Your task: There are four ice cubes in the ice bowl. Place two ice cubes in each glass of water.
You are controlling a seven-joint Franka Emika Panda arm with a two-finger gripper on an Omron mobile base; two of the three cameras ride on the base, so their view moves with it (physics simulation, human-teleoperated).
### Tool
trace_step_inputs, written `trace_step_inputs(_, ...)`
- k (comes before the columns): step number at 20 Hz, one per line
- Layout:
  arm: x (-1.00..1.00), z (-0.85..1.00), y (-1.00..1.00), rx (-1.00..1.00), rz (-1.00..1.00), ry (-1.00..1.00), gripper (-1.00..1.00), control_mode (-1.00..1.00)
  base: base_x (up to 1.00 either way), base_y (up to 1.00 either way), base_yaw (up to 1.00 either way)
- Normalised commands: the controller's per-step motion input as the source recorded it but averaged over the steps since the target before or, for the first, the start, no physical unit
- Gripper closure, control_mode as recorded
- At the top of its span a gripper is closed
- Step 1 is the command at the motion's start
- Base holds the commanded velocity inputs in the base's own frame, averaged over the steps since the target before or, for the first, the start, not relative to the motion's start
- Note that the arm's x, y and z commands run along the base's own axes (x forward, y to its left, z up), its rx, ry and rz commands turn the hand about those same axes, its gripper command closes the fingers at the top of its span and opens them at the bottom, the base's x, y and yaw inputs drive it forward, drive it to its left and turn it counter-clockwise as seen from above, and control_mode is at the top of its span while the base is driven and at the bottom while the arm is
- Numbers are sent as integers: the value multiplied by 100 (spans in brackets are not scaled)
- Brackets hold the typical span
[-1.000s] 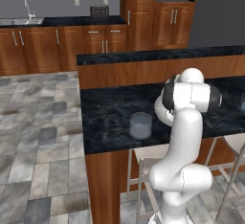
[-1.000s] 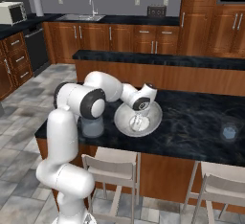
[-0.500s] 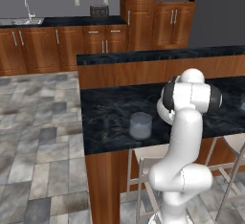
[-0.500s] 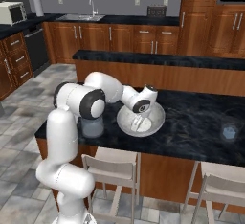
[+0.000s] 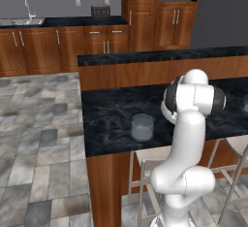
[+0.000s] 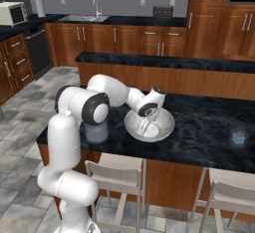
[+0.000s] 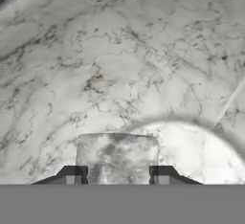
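Observation:
The ice bowl [image 6: 167,127] is a wide pale speckled dish on the dark island counter. My gripper [image 6: 146,127] reaches down into it. In the hand view the bowl's marbled inside [image 7: 119,50] spreads ahead, and my gripper [image 7: 117,177] is shut on one ice cube [image 7: 117,155], a pale block touching both fingertips. One glass of water [image 6: 95,133] stands left of the bowl, partly behind my elbow, and shows as a bluish tumbler [image 5: 142,127] in the left base view. The other glass [image 6: 239,137] stands far right on the counter.
A raised wooden ledge with a dark top [image 6: 164,60] runs behind the counter. Stools [image 6: 117,174] [image 6: 231,197] stand under its front edge. The arm's elbow [image 6: 92,107] hangs over the counter's left end near the left glass.
The jaws have closed from wide open onto an ice cube inside the bowl. The hand has sunk slightly into the bowl. Glasses have not moved, but the bowl has slid a little to the right.

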Motion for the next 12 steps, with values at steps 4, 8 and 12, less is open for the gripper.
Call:
trace_step_inputs(4,-18,90,-3,0,0,-14,100,-100,0,0,0)
trace_step_inputs(8,-30,100,13,0,8,-19,100,-100,0,0,0)
trace_step_inputs(12,-13,88,67,-7,40,-5,100,-100,0,0,0)
